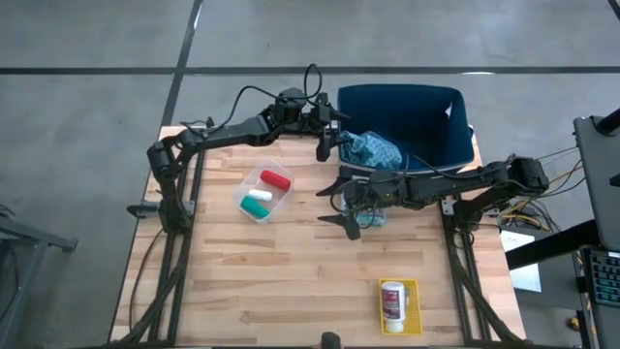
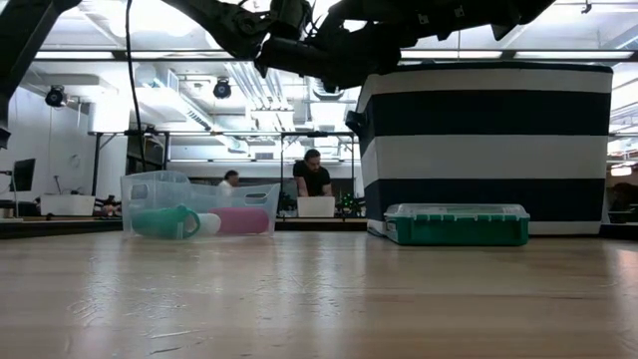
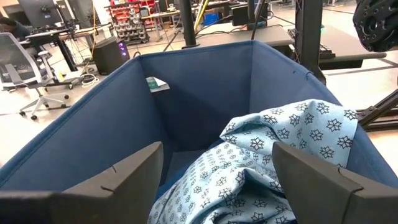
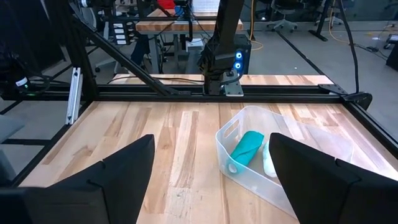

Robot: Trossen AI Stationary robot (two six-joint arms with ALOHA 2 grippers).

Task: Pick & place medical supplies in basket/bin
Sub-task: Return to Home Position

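The light-blue patterned cloth (image 3: 280, 143) lies in the dark blue bin (image 3: 93, 124) and hangs over its near-left rim (image 1: 373, 150). My left gripper (image 3: 217, 180) hovers open above the cloth, with a finger on either side and no contact; in the high view it (image 1: 325, 143) is at the bin's left edge. My right gripper (image 1: 334, 206) is open above mid-table and faces the clear tray (image 4: 280, 168). That tray holds the red (image 1: 276, 179), white (image 1: 260, 196) and green (image 4: 245, 149) cylinders. The white pill bottle (image 1: 392, 302) lies near the table's near edge. No dark teal cloth can be made out.
The low view shows the bin (image 2: 488, 150) striped white and navy on the outside. A flat green case with a clear lid (image 2: 457, 224) lies against its near side, under my right arm. Bare wood lies between the tray (image 1: 263, 192) and the bottle. People sit at desks far behind.
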